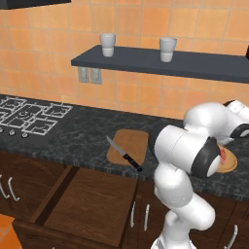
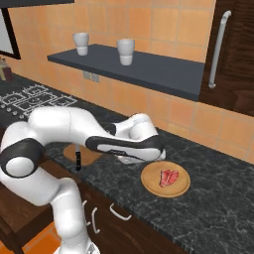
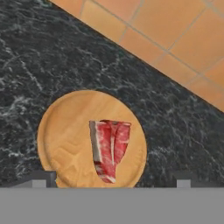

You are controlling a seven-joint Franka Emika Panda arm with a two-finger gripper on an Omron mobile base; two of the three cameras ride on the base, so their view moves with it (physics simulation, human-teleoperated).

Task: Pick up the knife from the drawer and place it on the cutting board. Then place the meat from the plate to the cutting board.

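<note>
You are looking at the drawer (image 1: 92,204) standing pulled out below the counter's front edge, its wood bottom bare. Just behind it, the knife (image 1: 124,154) is lying aslant on the cutting board (image 1: 130,145), its black handle jutting over the board's front edge. Farther along the counter (image 2: 213,198), the meat (image 3: 109,148) is sitting near the middle of the plate (image 3: 65,144). Your gripper (image 3: 111,180) is hovering over that plate, jaws spread wide, gripping nothing. Two cups (image 1: 107,44) are standing on the wall shelf (image 1: 194,64) behind.
</note>
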